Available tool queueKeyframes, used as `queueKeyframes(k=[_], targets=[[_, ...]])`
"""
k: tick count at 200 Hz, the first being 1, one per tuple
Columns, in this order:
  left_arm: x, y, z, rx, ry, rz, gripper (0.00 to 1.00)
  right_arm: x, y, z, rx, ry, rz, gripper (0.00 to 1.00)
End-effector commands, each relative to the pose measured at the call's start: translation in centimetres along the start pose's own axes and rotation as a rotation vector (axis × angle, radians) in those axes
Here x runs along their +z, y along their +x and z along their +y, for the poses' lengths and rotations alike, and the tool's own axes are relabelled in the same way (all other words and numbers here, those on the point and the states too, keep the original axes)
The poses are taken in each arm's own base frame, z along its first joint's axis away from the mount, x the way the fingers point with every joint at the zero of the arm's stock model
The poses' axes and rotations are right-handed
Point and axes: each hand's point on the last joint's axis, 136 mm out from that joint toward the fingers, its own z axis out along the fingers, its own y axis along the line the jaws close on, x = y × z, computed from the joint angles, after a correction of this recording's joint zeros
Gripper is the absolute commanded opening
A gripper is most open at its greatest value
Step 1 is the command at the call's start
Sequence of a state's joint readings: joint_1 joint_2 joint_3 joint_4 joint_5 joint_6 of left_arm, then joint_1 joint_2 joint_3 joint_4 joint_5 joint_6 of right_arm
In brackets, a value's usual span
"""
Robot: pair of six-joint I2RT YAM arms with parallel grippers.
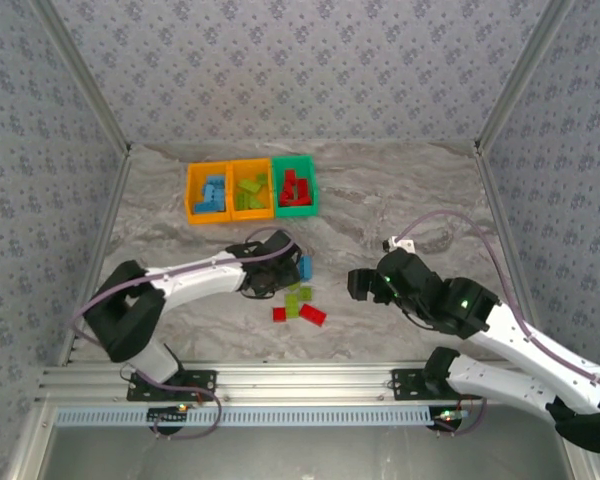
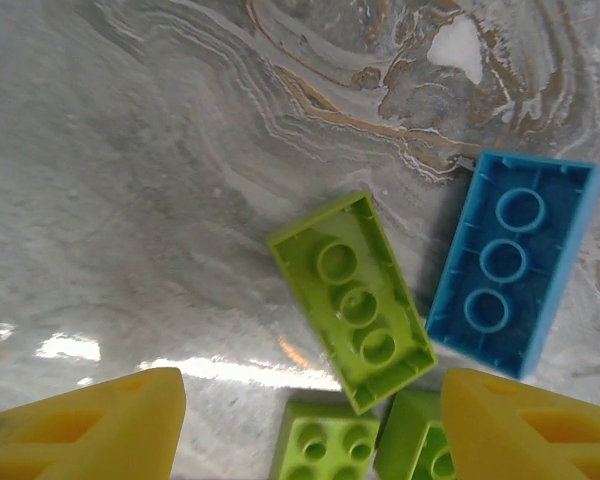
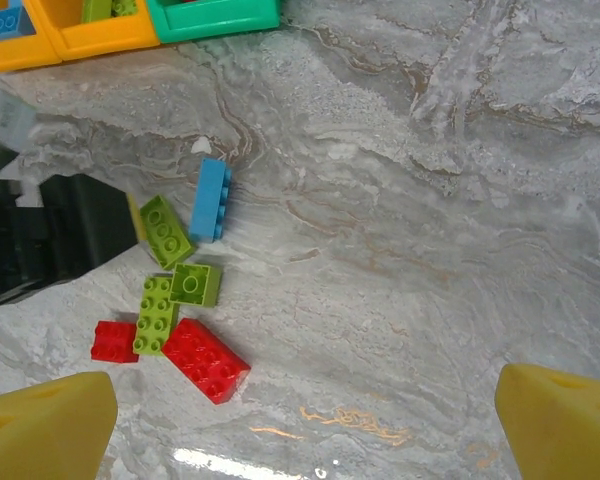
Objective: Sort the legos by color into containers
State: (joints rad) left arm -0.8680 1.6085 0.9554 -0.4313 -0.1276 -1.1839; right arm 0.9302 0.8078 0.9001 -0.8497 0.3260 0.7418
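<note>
At the back of the table I see three joined bins in a row. The left orange bin holds blue bricks. The middle orange bin holds lime bricks. The green bin holds red bricks.

In front of the bins, my left claw hangs low over the loose bricks. Its yellow fingers are spread and pinch nothing. Two lime bricks lie in the gap at the bottom edge of the wrist view: a studded lime brick and, beside it, a second one, hollow side up. I cannot tell whether either finger touches them. Just ahead lies an overturned lime brick, hollow side up. An overturned blue brick lies just beside it on the right.

On the near side of that group, the right wrist view shows a small red brick and a larger red brick on the table. A long lime brick lies between them, touching both.

My right claw hovers to the right of the pile, well apart from it. Its fingers are spread wide and it is empty.
</note>
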Motion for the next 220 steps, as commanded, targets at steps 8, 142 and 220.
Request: queueKeyframes(k=[8, 142, 220], targets=[[1.1, -0.5, -1.3, -0.094, -0.02, -0.011, 0.68, -0.1, 0.4, -0.3, 0.022, 0.008, 0.011, 1.0], [3.4, 0.6, 4.3, 0.03, -0.267, 0.075, 0.36, 2.4, 2.1, 3.0, -0.081, -0.1, 0.116, 1.0], [-3.8, -7.5, 1.2, 0.139, -0.066, -0.146, 0.26, 4.3, 2.2, 7.4, -0.159, -0.242, 0.139, 1.0]])
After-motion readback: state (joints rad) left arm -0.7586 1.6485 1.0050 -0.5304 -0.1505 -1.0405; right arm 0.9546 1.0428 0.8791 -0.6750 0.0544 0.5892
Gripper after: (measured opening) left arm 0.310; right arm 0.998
